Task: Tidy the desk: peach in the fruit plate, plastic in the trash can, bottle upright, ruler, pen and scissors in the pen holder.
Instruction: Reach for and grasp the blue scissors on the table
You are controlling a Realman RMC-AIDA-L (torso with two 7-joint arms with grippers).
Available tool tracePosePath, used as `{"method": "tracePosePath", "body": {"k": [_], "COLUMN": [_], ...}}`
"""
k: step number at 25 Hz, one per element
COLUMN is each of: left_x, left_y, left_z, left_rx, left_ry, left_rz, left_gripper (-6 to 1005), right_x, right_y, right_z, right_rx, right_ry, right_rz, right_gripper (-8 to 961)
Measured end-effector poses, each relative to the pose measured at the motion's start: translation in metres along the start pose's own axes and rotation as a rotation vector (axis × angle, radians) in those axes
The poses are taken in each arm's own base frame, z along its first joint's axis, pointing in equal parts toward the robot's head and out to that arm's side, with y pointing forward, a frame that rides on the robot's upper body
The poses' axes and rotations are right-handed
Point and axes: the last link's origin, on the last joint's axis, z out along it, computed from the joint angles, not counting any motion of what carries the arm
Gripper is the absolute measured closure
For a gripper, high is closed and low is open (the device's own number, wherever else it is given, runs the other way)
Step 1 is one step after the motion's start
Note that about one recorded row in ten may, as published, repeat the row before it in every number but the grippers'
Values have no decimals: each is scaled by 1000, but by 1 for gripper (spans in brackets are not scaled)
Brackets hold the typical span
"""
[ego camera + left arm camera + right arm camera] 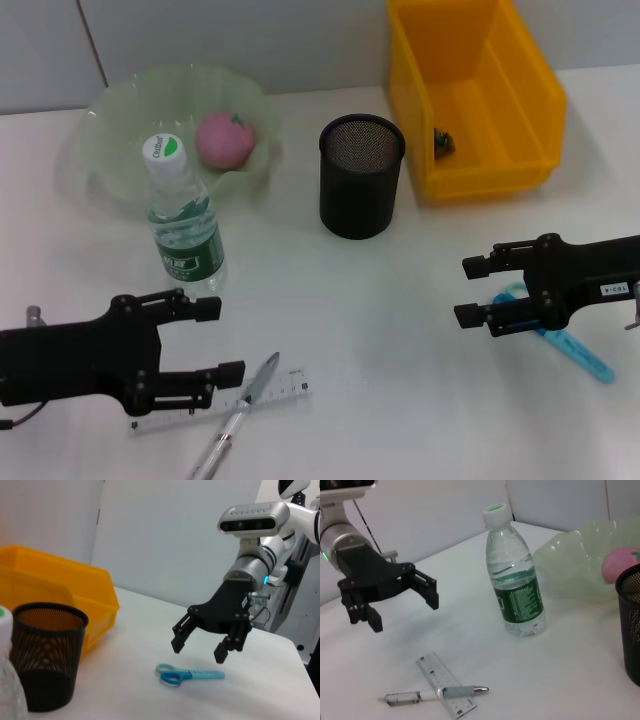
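Right gripper [476, 291] hovered with jaws spread and empty just above the scissors [570, 345] on the desk [380, 330], left gripper [220, 340] spread and empty over the ruler [285, 390] and pen [240, 415].

Clearances on the surface [400, 300]

Open lane runs between left claw [218, 341] and right claw [470, 292], up to the holder [361, 176]. Bottle [184, 222] stands upright just beyond the left claw; bin [470, 95] sits beside the holder, plate [120, 120] behind the bottle.
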Motion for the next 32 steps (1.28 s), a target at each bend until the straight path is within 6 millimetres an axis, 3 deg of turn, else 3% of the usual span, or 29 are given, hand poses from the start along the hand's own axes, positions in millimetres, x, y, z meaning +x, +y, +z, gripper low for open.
{"method": "tracePosePath", "body": {"k": [7,10,12,14,19,27,32], "left_x": [-5,-5,-5,-5,-4,-4,-4], "left_y": [1,0,0,0,-1,-3,-3], "left_z": [1,1,1,2,2,1,1], "left_rx": [2,7,7,6,8,19,22], "left_ry": [2,2,2,1,0,-4,-3], "left_rz": [-6,-7,-6,-4,-3,-2,-3], "left_gripper": [180,181,181,181,182,184,184], "right_x": [-10,-40,-45,-67,-87,-89,-86], "right_y": [0,-2,-2,-2,-8,-6,-3], "right_z": [-2,-11,-13,-16,-17,-2,7], "right_rx": [4,48,53,80,193,312,383], "right_ry": [-1,45,63,173,369,704,821], "right_rz": [24,111,129,189,310,309,281], "right_gripper": [198,198,198,198,198,198,198]}}
